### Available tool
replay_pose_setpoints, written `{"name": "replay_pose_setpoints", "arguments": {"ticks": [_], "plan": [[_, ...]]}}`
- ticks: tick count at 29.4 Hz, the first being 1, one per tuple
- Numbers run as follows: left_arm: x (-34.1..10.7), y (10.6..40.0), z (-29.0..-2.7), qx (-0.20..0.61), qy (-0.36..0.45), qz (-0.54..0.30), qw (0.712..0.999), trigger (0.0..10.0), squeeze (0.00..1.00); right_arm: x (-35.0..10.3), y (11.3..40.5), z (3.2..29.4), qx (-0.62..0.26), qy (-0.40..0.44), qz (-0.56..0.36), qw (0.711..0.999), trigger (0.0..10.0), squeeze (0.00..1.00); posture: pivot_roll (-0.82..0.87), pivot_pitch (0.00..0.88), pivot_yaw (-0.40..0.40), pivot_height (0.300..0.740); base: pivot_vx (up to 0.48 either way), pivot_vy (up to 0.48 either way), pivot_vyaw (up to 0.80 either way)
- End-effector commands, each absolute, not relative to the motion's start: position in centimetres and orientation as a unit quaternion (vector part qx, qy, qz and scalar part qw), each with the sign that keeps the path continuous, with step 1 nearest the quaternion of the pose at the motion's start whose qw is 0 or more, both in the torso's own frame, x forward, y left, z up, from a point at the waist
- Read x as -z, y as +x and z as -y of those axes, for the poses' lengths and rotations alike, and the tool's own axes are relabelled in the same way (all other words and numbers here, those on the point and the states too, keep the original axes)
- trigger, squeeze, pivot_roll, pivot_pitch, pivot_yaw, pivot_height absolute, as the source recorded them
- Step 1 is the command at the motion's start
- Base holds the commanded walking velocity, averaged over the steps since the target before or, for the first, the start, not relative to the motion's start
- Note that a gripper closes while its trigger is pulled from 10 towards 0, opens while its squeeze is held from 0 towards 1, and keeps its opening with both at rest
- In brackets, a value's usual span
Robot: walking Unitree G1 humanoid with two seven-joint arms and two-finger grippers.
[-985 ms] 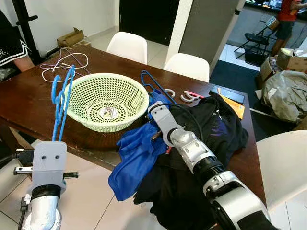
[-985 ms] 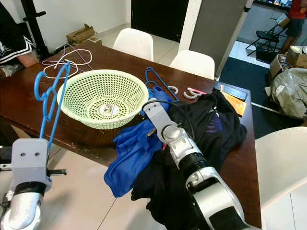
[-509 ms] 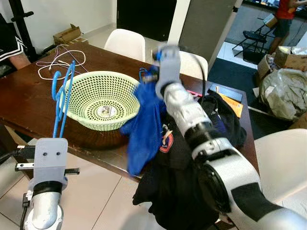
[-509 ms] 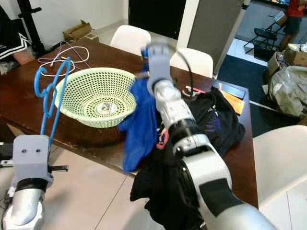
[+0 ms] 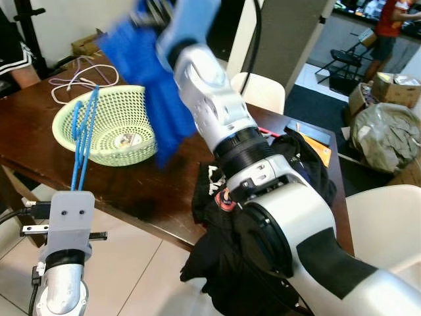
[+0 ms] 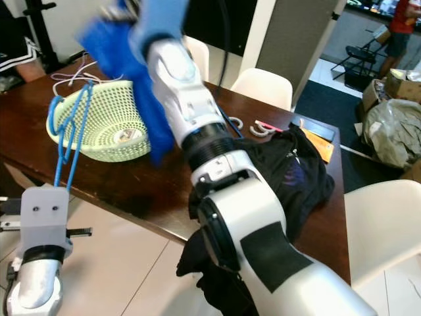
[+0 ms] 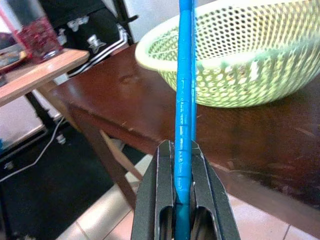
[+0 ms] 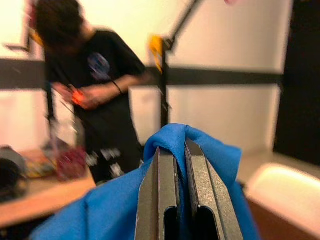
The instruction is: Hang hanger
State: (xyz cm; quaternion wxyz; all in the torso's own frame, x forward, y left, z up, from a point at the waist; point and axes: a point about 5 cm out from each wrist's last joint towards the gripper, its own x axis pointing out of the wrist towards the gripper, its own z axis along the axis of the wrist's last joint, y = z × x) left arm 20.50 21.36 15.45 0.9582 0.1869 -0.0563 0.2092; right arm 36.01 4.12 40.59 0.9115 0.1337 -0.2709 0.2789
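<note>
A blue plastic hanger (image 5: 83,135) stands upright in front of the table's near edge, and my left gripper (image 7: 183,157) is shut on one end of it. My right arm is raised high over the table, its gripper (image 8: 180,150) shut on a blue cloth (image 5: 148,66) that hangs down beside the green basket (image 5: 112,125). The cloth is blurred in the eye views. In the right wrist view the fabric bunches over both fingertips.
A pile of black clothes (image 5: 283,178) lies on the brown table (image 5: 151,191) to the right. White chairs (image 5: 263,92) stand behind the table and at the right. A person in black (image 8: 95,85) stands at the table's far left. White and purple hangers (image 5: 72,76) lie beyond the basket.
My right arm has swung up and to the left, lifting the blue cloth from above the clothes pile to high over the basket. The left gripper and hanger have stayed put.
</note>
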Motion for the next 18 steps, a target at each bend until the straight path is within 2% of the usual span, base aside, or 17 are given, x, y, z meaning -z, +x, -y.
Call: {"name": "replay_pose_setpoints", "arguments": {"ticks": [1,5,7,10,12,14,16,18], "plan": [[-15.0,20.5,-21.0,-0.205,0.185,0.052,0.960,10.0,0.00,-41.2,36.4,-3.1,-0.255,0.152,0.284,0.912,0.0,0.00,0.29,0.000,-0.217,0.740,0.000,0.000,0.00],[-14.8,20.5,-21.0,-0.206,0.187,0.050,0.959,10.0,0.00,-43.8,36.5,-1.8,-0.218,0.162,0.312,0.910,0.0,0.00,0.30,0.000,-0.225,0.740,0.000,0.000,0.00],[-14.7,20.6,-21.0,-0.206,0.189,0.051,0.959,10.0,0.00,-45.9,36.0,-1.3,-0.218,0.189,0.331,0.899,0.0,0.00,0.30,0.000,-0.230,0.740,0.000,0.000,0.00],[-14.7,20.6,-20.9,-0.206,0.190,0.052,0.959,10.0,0.00,-46.4,35.6,-1.8,-0.239,0.200,0.332,0.890,0.0,0.00,0.30,0.000,-0.232,0.740,0.000,0.000,0.00],[-14.7,20.6,-20.9,-0.206,0.191,0.053,0.958,10.0,0.00,-46.5,35.2,-2.6,-0.259,0.202,0.330,0.885,0.0,0.00,0.30,0.000,-0.232,0.740,0.000,0.000,0.00],[-14.9,20.5,-20.9,-0.210,0.192,0.057,0.957,10.0,0.00,-45.6,34.5,-4.9,-0.303,0.188,0.314,0.880,0.0,0.00,0.31,0.000,-0.245,0.740,0.000,0.000,0.00],[-14.9,20.5,-20.9,-0.210,0.192,0.057,0.957,10.0,0.00,-45.6,34.5,-4.9,-0.303,0.188,0.314,0.880,0.0,0.00,0.31,0.000,-0.245,0.740,0.000,0.000,0.00],[-15.2,20.3,-20.9,-0.217,0.197,0.063,0.954,10.0,0.00,-44.1,33.7,-7.4,-0.341,0.167,0.292,0.878,0.0,0.00,0.33,0.000,-0.260,0.740,0.000,0.000,0.00]]}}
